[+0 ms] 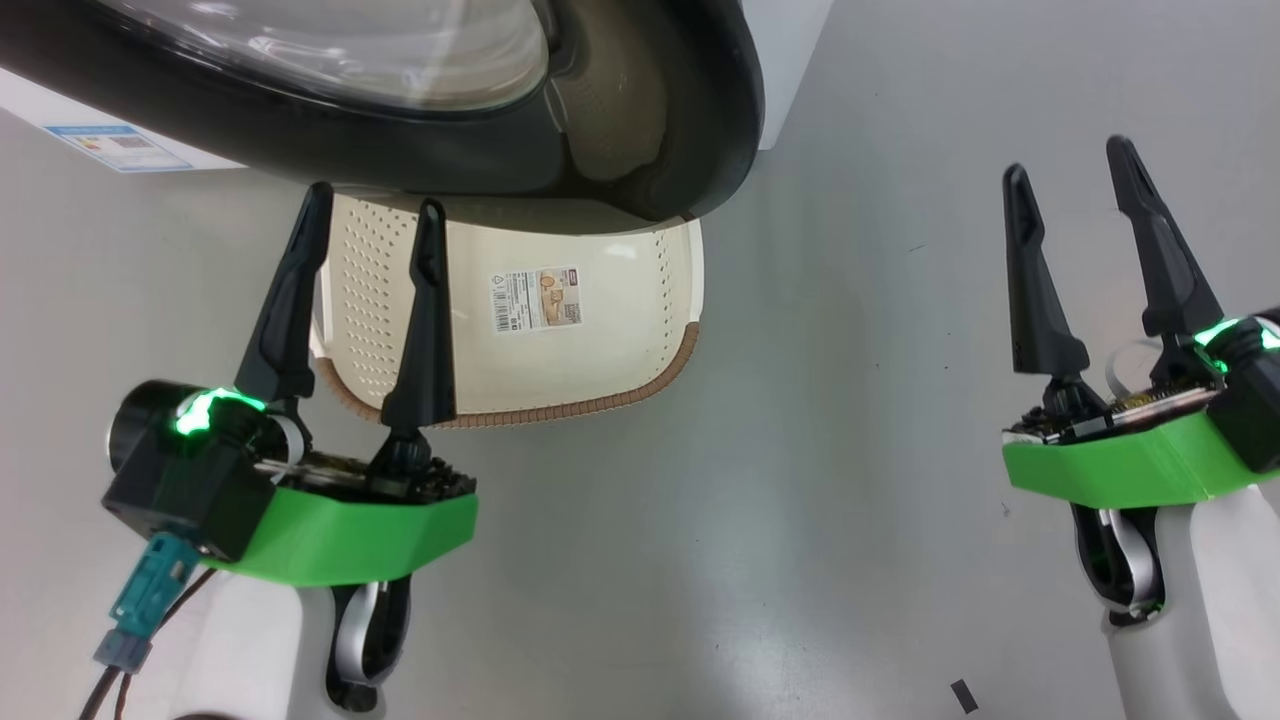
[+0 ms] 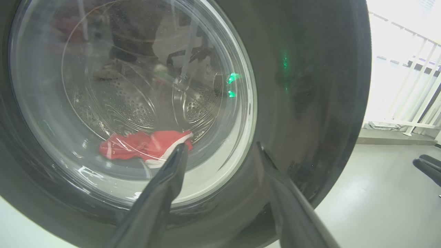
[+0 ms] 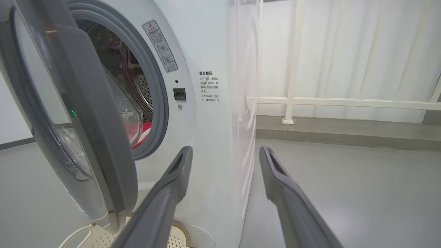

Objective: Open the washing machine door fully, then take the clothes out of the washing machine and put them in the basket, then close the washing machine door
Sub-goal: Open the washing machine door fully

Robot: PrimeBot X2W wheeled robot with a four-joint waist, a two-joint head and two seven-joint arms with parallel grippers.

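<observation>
A white washer (image 3: 206, 137) stands on a grey floor (image 1: 800, 500), its round door (image 1: 420, 150) swung partway out from the opening. The door has a black rim and a bulging glass centre. Red and white clothes (image 2: 144, 146) lie at the bottom of the steel drum (image 3: 144, 89), seen through the glass and through the gap beside the door. A cream basket (image 1: 600, 380) with a brown rim sits on the floor just in front of the washer. The door hangs over its far part, and a paper label (image 1: 537, 298) shows on its floor. The left hand (image 1: 376, 200) is wide open and holds nothing. Its fingers point at the door's lower front, above the basket's left side. Whether they touch the door I cannot tell. The right hand (image 1: 1068, 158) is also wide open and holds nothing, above the floor well to the right of basket and door.
</observation>
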